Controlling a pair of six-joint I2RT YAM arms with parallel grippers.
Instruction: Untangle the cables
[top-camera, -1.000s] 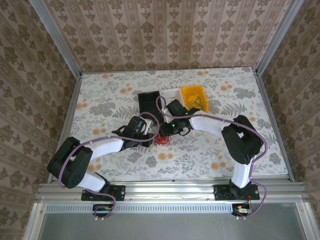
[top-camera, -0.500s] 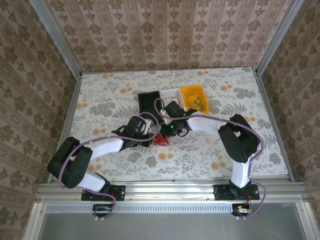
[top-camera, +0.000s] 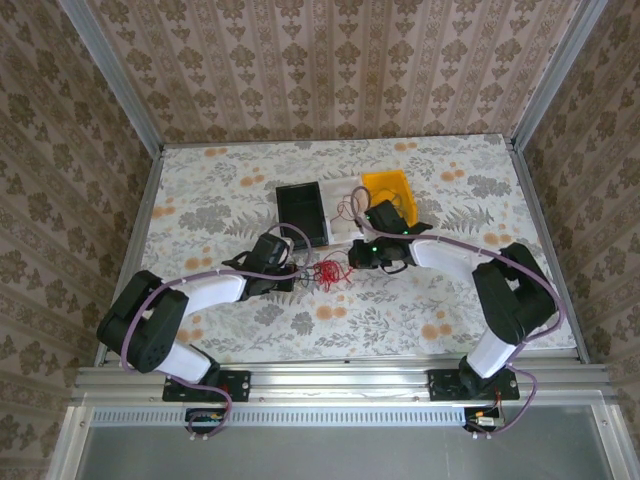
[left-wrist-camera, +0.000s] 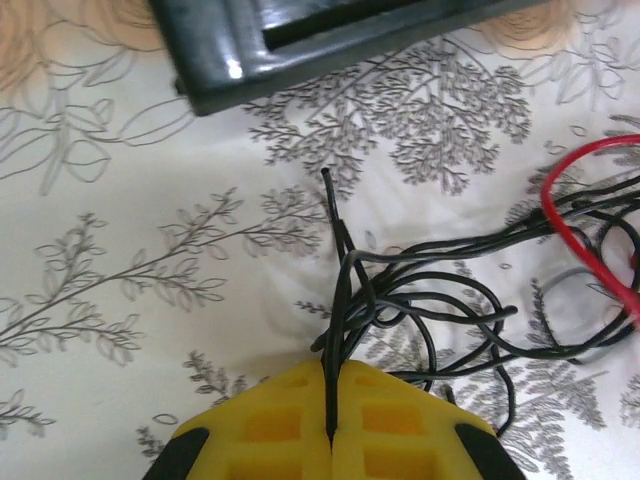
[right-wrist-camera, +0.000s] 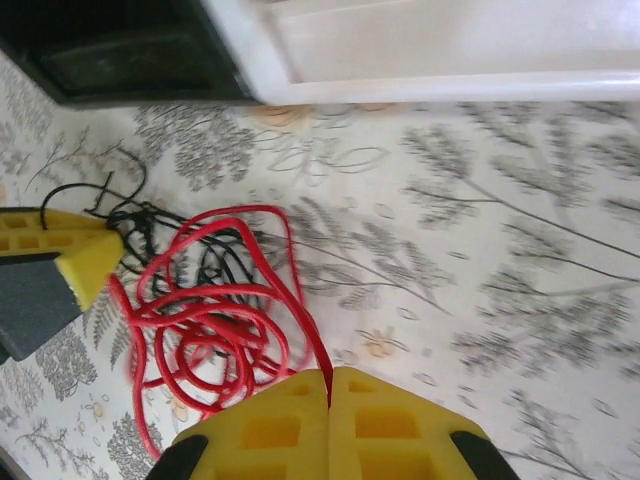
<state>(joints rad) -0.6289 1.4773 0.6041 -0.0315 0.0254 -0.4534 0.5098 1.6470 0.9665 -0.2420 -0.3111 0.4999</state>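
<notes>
Left gripper: yellow fingertips pressed together, clamped on strands of the dark cable. One strand rises from the pinch toward 12 o'clock and ends free. The rest loops out toward 2 and 3 o'clock across the table.

Right gripper: fingertips together, clamped on one strand of the red cable. That strand runs from the pinch toward 11 o'clock into a loose coil lying flat on the table at 9 to 10 o'clock. At the coil's far side, the dark cable crosses under and through the red loops. In the right wrist view the left gripper's yellow tip sits against that knot at 9 o'clock.

Top view: the red coil lies between the two grippers, at 3 o'clock from the left gripper and 8 o'clock from the right.

Containers, in a row at 12 o'clock from the tangle:
- Black bin: interior reads uniformly dark; contents cannot be judged.
- White bin: beside the black bin at its 3 o'clock; thin reddish cable strands show across its white interior.
- Yellow bin: at 3 o'clock of the white bin. The right arm covers its near part, and its contents cannot be made out.
</notes>
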